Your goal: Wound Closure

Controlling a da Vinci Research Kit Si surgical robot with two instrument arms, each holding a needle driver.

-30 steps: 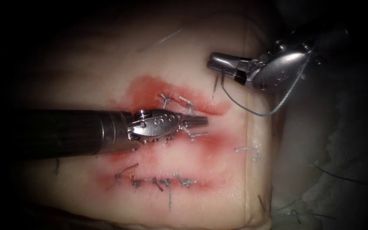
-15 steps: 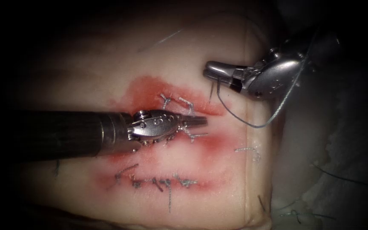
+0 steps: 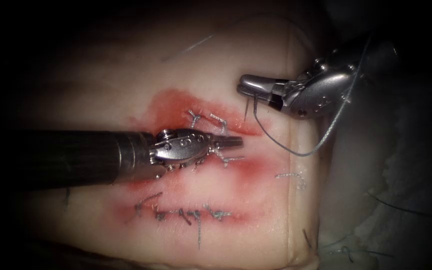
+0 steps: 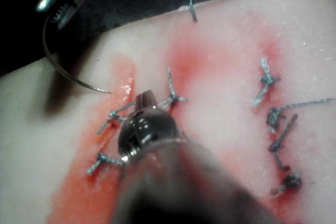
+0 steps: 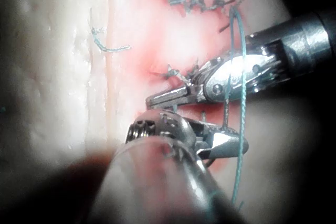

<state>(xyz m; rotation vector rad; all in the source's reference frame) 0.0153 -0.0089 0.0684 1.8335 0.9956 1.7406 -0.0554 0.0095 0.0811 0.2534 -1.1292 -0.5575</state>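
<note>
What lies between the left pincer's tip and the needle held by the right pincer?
In the endoscope view, red fluid and a knotted stitch on the tissue lie between the left pincer and the needle, which the right pincer holds above the tissue.

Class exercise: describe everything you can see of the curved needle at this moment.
The needle is a thin, dark, smoothly curved piece of metal. The right tool holds it near its thread end, jaws shut on it. From there it arcs down to a fine point just above the tissue, at the right end of the upper cut, not in it as far as the views show. Blue-grey thread trails off in a loop. The left tool is apart from it.
</note>
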